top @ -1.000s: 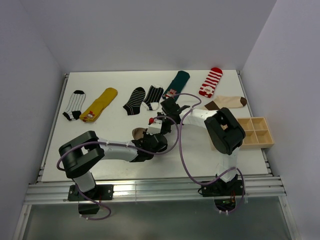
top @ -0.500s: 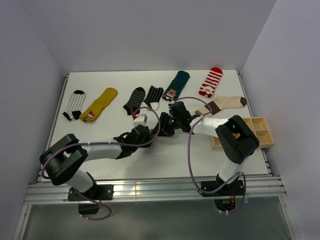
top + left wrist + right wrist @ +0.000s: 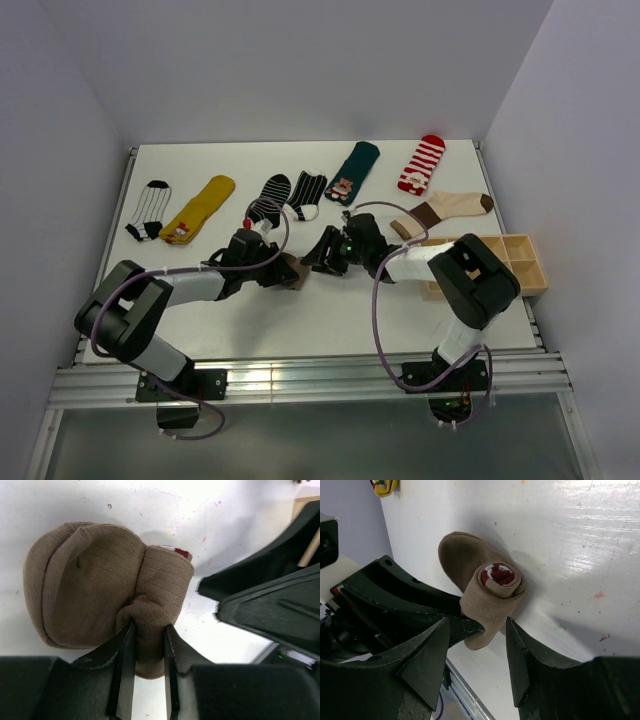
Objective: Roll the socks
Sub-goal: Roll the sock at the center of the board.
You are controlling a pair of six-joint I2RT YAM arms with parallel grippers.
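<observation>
A brown sock [image 3: 85, 580] lies mid-table, its cuff end wound into a roll [image 3: 492, 595] with red showing in the core. My left gripper [image 3: 149, 627] is shut on that roll, one finger on each side; in the top view it [image 3: 283, 270] comes in from the left. My right gripper [image 3: 477, 645] stands open just right of the roll, its fingers [image 3: 435, 650] apart and off the fabric, and is seen from above too [image 3: 318, 258]. More socks lie along the back: striped black-and-white [image 3: 148, 210], yellow [image 3: 200, 207], black with white lines [image 3: 268, 200].
Further back lie a black-and-white sock [image 3: 307, 193], a teal one [image 3: 354, 167], a red-and-white striped one [image 3: 422, 162] and a cream one with brown bands [image 3: 448, 207]. A wooden compartment tray [image 3: 505, 262] sits at the right edge.
The right gripper has opened and let go of the roll. The left arm has swung leftward, still pinching the brown sock, and the right gripper rose a little.
</observation>
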